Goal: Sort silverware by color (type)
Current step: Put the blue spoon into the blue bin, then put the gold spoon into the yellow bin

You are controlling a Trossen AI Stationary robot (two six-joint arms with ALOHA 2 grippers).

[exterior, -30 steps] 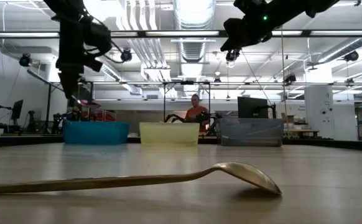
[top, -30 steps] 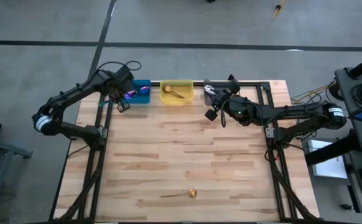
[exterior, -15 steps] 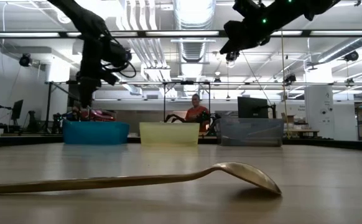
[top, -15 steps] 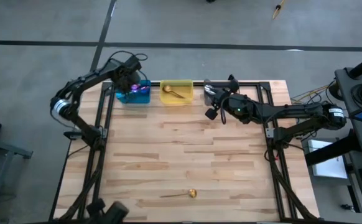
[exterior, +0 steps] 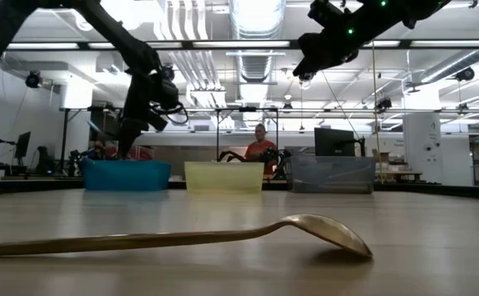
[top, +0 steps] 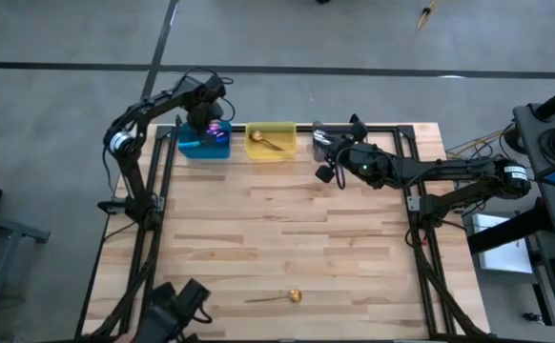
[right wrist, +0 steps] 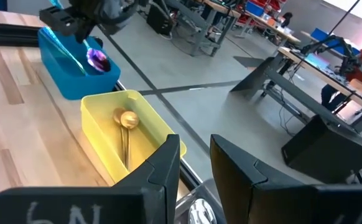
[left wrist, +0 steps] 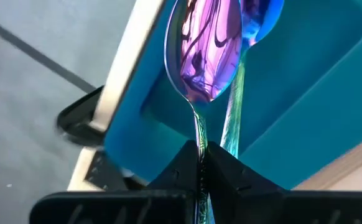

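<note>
My left gripper (top: 211, 129) hangs over the blue bin (top: 204, 145) at the table's far left, shut on a purple-blue spoon (left wrist: 203, 50). A second spoon with a blue bowl (left wrist: 262, 12) lies behind it inside that bin. Two gold spoons lie in the yellow bin (top: 270, 152), and another gold spoon (exterior: 305, 226) rests on the table near its front edge. My right gripper (right wrist: 196, 165) hovers by the gray bin (top: 327, 135), open; a silver shape (right wrist: 198, 211) shows below the gap. My left gripper pinches the purple-blue spoon's thin handle (left wrist: 198, 149) between its two fingertips. The fingers point steeply down and the handle runs on along them. The spoon hangs bowl-down below the fingers over the inside of the blue bin; whether the bowl touches the bin I cannot tell.
The three bins stand in a row along the table's far edge. The wooden tabletop (top: 297, 229) between the bins and the gold spoon holds nothing else. A person (exterior: 260, 148) sits in the room beyond the table.
My left gripper has carried the purple-blue spoon from the blue bin's left edge toward the table's right and far edge, to above the bin's inside, sinking a little. The spoon has stayed in the hold, bowl-down.
</note>
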